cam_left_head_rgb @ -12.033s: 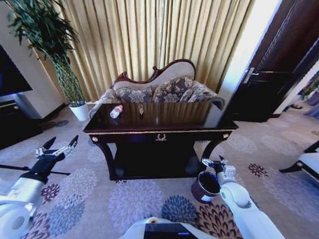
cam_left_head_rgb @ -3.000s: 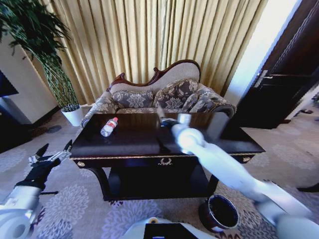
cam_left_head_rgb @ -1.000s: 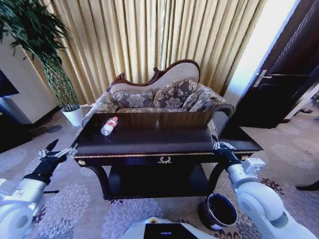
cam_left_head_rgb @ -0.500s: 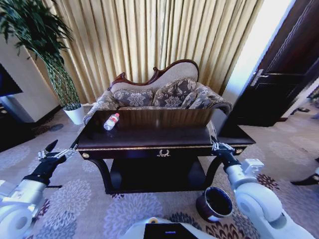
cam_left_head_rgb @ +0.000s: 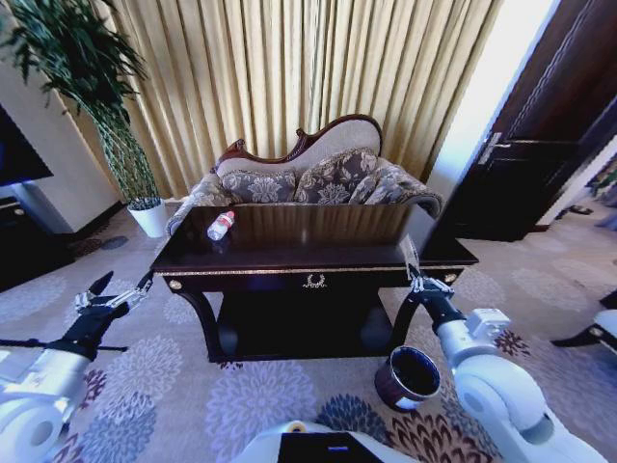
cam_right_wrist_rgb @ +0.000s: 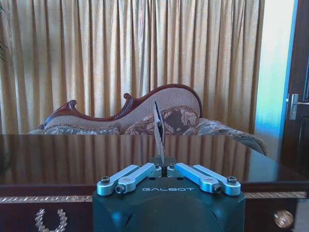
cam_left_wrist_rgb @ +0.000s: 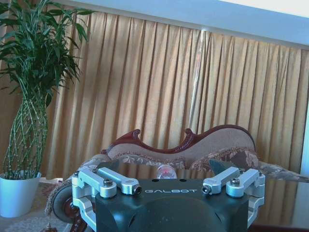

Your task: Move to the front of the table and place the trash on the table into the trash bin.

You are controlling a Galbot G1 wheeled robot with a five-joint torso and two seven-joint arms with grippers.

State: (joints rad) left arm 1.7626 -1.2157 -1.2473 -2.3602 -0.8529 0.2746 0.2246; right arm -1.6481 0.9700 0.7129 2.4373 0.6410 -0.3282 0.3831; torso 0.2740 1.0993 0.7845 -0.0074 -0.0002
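The right end effector [cam_left_head_rgb: 416, 281] pinches a thin wrapper [cam_left_head_rgb: 412, 256] at the counter's [cam_left_head_rgb: 308, 253] right front corner, above the trash bin [cam_left_head_rgb: 407, 377]. The left end effector [cam_left_head_rgb: 114, 292] hangs released beside the counter's left end; the bottle [cam_left_head_rgb: 221, 226] lies on the far left.

Living room: sofa [cam_left_head_rgb: 318, 178], curtains [cam_left_head_rgb: 289, 77], carpet [cam_left_head_rgb: 260, 395]

Dark glossy table [cam_left_head_rgb: 318, 253], gold curtains [cam_left_head_rgb: 289, 77], floral-patterned carpet [cam_left_head_rgb: 260, 395].
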